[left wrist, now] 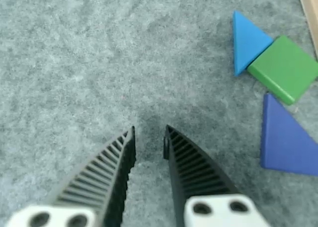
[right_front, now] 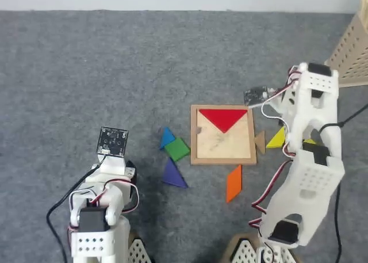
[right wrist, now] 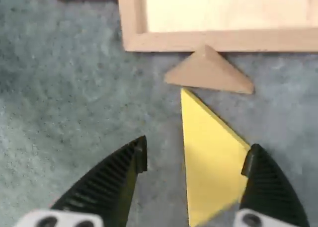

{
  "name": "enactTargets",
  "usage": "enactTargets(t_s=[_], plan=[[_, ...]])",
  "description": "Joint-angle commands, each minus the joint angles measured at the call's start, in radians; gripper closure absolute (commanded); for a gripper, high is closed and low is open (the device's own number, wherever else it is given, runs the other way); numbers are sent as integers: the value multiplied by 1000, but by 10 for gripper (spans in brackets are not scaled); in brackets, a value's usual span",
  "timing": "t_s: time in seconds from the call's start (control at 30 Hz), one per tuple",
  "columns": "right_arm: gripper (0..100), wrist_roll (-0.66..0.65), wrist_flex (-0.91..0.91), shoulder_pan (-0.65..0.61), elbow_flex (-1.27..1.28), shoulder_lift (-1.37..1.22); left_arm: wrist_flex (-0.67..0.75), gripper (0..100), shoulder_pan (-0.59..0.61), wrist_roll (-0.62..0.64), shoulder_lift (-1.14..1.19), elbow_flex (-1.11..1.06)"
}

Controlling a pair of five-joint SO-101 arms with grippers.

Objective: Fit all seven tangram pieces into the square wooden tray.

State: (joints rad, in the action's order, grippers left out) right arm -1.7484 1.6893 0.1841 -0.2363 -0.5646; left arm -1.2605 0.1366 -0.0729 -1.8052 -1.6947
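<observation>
Grey felt carries the tray, red triangle inside. Just beside its rim the right gripper straddles the yellow triangle, fingers wide apart. Closing on slanted edges could squirt it against the tan triangle. The left gripper, narrowly parted, hangs well away

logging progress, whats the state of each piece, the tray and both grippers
tray: one piece in
red triangle: in tray
yellow triangle: flat on carpet, outside tray
tan triangle: on carpet, tip against tray rim
orange parallelogram: loose on carpet
green square: loose on carpet
light blue triangle: on carpet, touching green square
dark blue triangle: loose on carpet
left gripper: slightly open, empty
right gripper: open, straddling yellow triangle
</observation>
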Motion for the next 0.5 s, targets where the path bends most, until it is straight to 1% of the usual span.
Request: enactTargets(t_s=[0.0,0.1,0.37,0.4,0.47], plan=[[690,-12,-77,1,41,-1,-3,909,0,-8,-17,8],[691,-3,-111,2,54,-15,-3,909,0,-8,-17,8],[693,186,-223,4,54,-68,-3,909,0,-8,-17,8],[699,219,-229,10,54,-70,-3,909,0,-8,-17,8],[753,267,-240,21,51,-68,-3,909,0,-8,-17,8]])
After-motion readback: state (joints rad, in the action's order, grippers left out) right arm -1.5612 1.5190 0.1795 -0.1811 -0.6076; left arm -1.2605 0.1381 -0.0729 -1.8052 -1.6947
